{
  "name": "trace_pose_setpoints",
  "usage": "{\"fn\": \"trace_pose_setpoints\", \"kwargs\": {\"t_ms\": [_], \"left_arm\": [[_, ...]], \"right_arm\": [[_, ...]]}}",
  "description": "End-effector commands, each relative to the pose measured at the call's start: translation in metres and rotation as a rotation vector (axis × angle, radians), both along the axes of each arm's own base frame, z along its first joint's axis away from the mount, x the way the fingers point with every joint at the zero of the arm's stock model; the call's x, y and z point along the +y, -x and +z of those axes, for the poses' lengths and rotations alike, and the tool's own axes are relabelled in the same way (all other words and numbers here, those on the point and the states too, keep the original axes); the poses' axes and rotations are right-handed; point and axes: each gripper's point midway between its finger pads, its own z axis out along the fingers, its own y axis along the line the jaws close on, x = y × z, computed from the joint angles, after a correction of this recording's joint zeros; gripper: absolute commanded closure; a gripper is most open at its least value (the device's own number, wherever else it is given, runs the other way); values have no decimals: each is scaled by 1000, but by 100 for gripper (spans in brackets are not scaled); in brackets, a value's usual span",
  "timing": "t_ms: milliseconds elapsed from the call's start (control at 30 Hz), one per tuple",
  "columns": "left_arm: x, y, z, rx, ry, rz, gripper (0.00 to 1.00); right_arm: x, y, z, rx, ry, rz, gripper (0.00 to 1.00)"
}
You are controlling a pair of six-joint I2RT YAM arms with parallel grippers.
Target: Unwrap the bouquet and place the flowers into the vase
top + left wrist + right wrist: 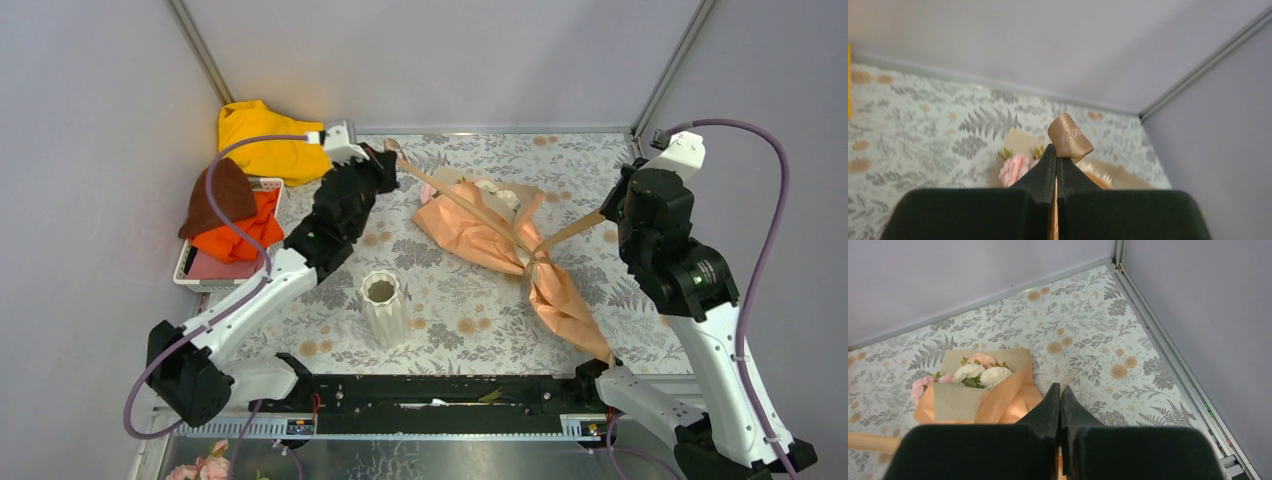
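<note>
Plain grey-lilac walls all round, metal posts up the far corners, and the desk wears a pale fern-and-flower print, softly, evenly lit.

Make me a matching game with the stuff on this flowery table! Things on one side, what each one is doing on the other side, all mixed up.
Things:
1. vase
2. bouquet
3. yellow cloth
4. left claw

What it is doing:
A. lying on its side, wrapped in paper
B. shut on a tan ribbon
C. standing upright with nothing in it
D. crumpled in the far left corner

Right pairs: 1-C, 2-A, 3-D, 4-B.
</note>
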Motion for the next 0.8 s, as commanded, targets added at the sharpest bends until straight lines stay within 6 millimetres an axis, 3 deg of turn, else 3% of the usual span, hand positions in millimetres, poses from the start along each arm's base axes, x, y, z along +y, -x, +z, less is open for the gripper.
{"fn": "trace_pose_setpoints", "kwargs": {"t_ms": [0,300,500,667,767], "left_arm": [[28,-5,28,-19,-28,70,100],[63,-16,12,10,32,130,99],[61,-21,15,11,26,100,86],[55,-47,15,54,10,89,85],[49,-62,17,61,19,58,85]], "right_arm": [[8,-13,-1,-13,-5,18,100],[11,-20,-17,32,16,19,100],[25,-32,-35,88,12,57,93],[46,-66,-48,132,2,119,100],[64,-97,-62,175,-39,176,100]]}}
